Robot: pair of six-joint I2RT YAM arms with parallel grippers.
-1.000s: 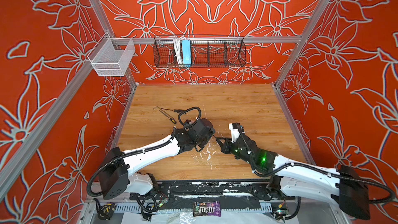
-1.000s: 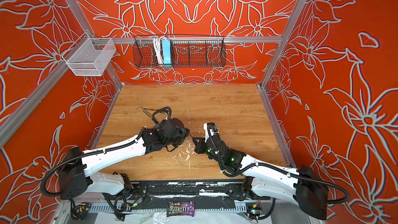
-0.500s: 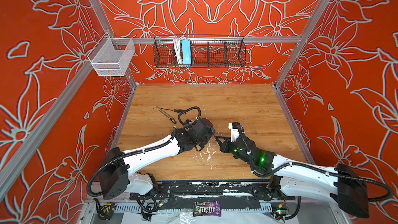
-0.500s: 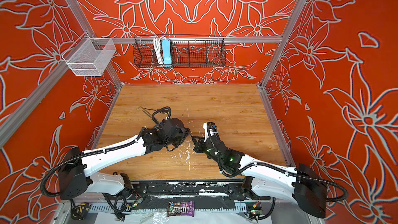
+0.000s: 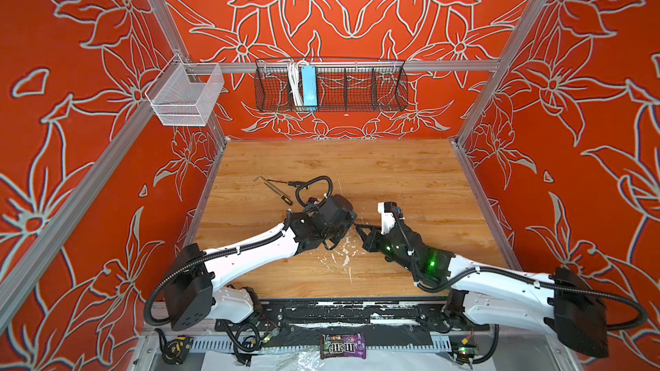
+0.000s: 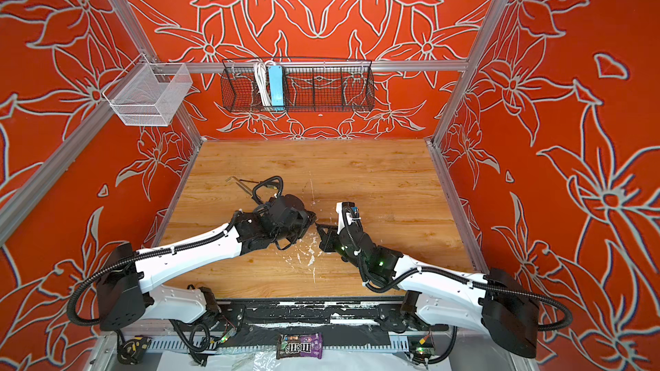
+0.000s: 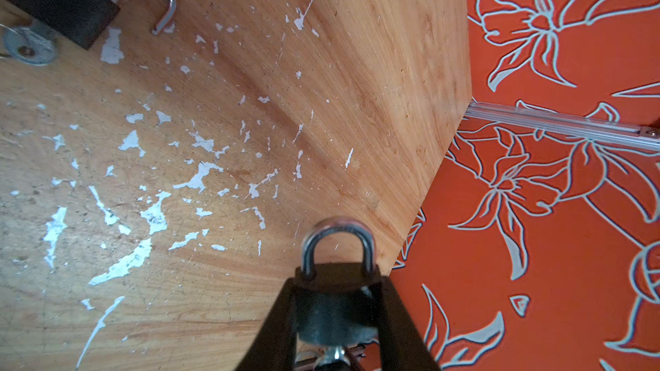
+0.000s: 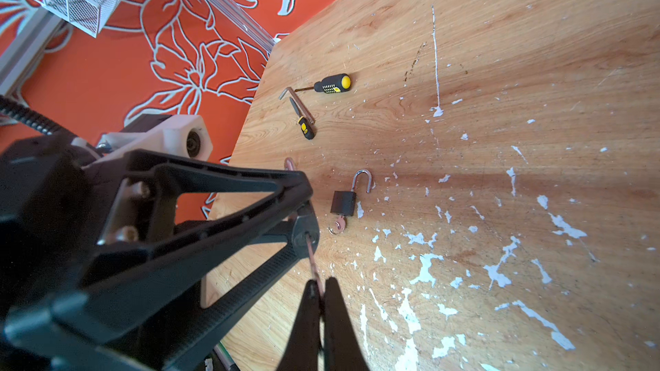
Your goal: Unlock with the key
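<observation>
Padlock (image 7: 335,310), dark-bodied, sat clamped between the two black fingers of the left gripper (image 7: 337,290), and we saw both legs of its silver shackle (image 7: 337,225) seated in the body. In the right wrist view a thin key (image 8: 313,262) ran from the underside of that lock back to the right gripper (image 8: 321,286), whose tips were pressed together on the key's head. We could not tell how deep the blade sat in the keyhole. In both top views the two grippers met nose to nose over the middle of the wooden table (image 5: 393,173), towards its front edge.

Just beyond them a second padlock (image 8: 343,202) lay flat on the table with its shackle swung open and another key (image 8: 341,224) at its base. Farther off, near the left edge of the table, we noted a large black-and-yellow screwdriver (image 8: 332,83), a small screwdriver (image 8: 306,128) and a hex key (image 8: 300,101) lying close together. On the back wall hung a black wire basket (image 5: 357,87), with a white mesh basket (image 5: 185,98) at the left corner. A candy pack (image 5: 343,346) lay in front of the arm bases.
</observation>
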